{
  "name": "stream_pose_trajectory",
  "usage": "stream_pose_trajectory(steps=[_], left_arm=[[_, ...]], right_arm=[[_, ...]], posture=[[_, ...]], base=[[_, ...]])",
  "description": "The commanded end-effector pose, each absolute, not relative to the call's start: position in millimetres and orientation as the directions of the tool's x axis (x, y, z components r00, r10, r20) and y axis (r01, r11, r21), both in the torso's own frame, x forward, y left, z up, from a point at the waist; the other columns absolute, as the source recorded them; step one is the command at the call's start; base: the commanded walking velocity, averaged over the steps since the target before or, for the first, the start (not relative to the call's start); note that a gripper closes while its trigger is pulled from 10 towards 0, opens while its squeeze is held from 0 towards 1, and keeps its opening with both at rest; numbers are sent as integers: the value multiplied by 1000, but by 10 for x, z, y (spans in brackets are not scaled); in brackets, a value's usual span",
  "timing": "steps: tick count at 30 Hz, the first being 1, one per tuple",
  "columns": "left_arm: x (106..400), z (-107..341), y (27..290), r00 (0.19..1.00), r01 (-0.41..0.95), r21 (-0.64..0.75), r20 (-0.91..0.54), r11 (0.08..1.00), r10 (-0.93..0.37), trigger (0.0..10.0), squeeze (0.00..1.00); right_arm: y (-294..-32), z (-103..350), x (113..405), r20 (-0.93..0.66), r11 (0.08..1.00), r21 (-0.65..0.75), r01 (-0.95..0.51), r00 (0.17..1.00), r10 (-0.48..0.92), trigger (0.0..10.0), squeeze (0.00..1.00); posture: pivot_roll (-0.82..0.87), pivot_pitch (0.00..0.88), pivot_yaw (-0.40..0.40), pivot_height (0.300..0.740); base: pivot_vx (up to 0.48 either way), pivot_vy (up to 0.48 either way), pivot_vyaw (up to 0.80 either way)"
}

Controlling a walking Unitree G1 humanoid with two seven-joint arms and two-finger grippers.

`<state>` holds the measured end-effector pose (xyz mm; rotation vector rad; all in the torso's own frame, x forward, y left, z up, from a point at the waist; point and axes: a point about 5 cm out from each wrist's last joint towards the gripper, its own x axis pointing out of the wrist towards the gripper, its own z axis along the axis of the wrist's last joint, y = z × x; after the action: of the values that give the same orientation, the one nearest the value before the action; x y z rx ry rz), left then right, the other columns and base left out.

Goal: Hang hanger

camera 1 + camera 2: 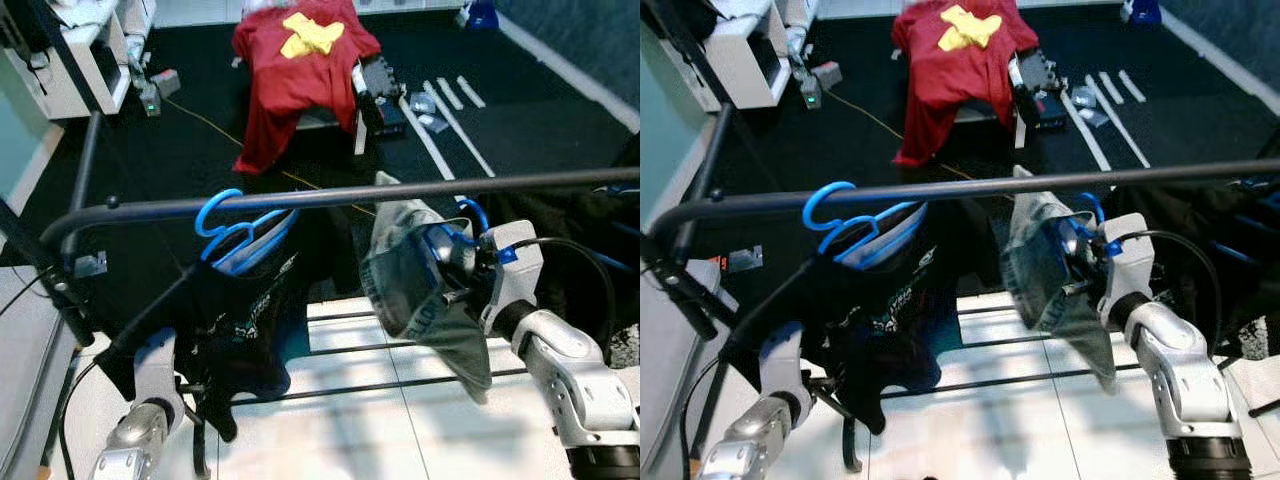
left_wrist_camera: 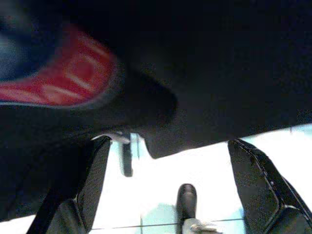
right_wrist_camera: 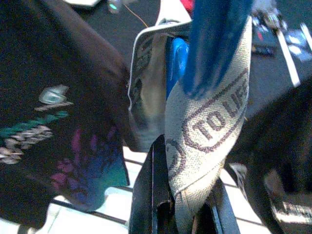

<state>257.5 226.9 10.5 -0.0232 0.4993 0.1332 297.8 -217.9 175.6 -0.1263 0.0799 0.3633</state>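
The right gripper (image 3: 187,214) is pinching a grey shirt (image 1: 415,290) that sits on a blue hanger (image 3: 214,44). The grey cloth is squeezed between its black fingers (image 3: 151,195), high up on the shirt. This hanger is up at the dark rail (image 1: 330,197), near the rail's right end, and its blue hook (image 1: 473,213) peeks out just below the bar. You cannot tell if the hook is resting on the bar.

The left gripper (image 2: 173,190) is down low, under a black shirt (image 1: 235,310). Its two fingers (image 2: 253,180) are spread wide, and the black cloth hangs just above them.

The black shirt hangs on another blue hanger (image 1: 235,235), hooked over the rail near the left end, where the bar bends down. Under the rail are white floor tiles (image 1: 360,420).

Farther back the floor turns to a dark mat (image 1: 190,140). A red shirt (image 1: 295,70) with a yellow mark lies spread over something there. White furniture (image 1: 75,60) stands in the far left corner.
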Motion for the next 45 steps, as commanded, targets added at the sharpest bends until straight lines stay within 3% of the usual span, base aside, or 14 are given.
stream_pose_trajectory(steps=[1, 6, 16, 28, 36, 40, 45], left_arm=[[2497, 50, 2376, 849, -160, 34, -506, 987, 155, 10000, 0], [2396, -5, 2223, 861, -14, 36, -507, 999, 30, 10000, 0], [2292, -35, 2091, 875, 171, 59, -467, 984, -124, 10000, 0], [2101, -213, 2087, 849, 248, 22, -487, 969, -206, 10000, 0], [1946, -401, 2271, 822, 227, 8, -538, 974, -187, 10000, 0], [1728, -532, 2498, 784, 181, 16, -606, 983, -135, 10000, 0], [1719, -466, 2592, 810, 182, 22, -570, 983, -137, 10000, 0]], right_arm=[[-2139, 1751, 2950, -99, 918, -102, -383, 922, 374, 10000, 0], [-2094, 1776, 2797, -108, 854, -104, -509, 860, 499, 10000, 0], [-2147, 1945, 2681, -65, 844, -149, -514, 857, 511, 10000, 0], [-2110, 2294, 2740, 43, 835, -207, -510, 848, 528, 10000, 0], [-2228, 2326, 2885, 22, 889, -212, -405, 908, 419, 10000, 0], [-2393, 2237, 3139, -43, 953, -149, -265, 964, 261, 10000, 0], [-2480, 2163, 3263, -85, 969, -122, -214, 975, 205, 10000, 0]], posture=[[-64, 148, 3, 740], [-67, 146, 8, 740], [-76, 146, 18, 740], [-66, 149, 13, 740], [-63, 151, 13, 740], [-51, 154, 11, 740], [-42, 155, 10, 740]], base=[[0, 0, 0], [0, 0, 0], [0, 0, 0], [0, 0, 0], [0, 0, 0], [0, 0, 0], [0, 0, 0]])
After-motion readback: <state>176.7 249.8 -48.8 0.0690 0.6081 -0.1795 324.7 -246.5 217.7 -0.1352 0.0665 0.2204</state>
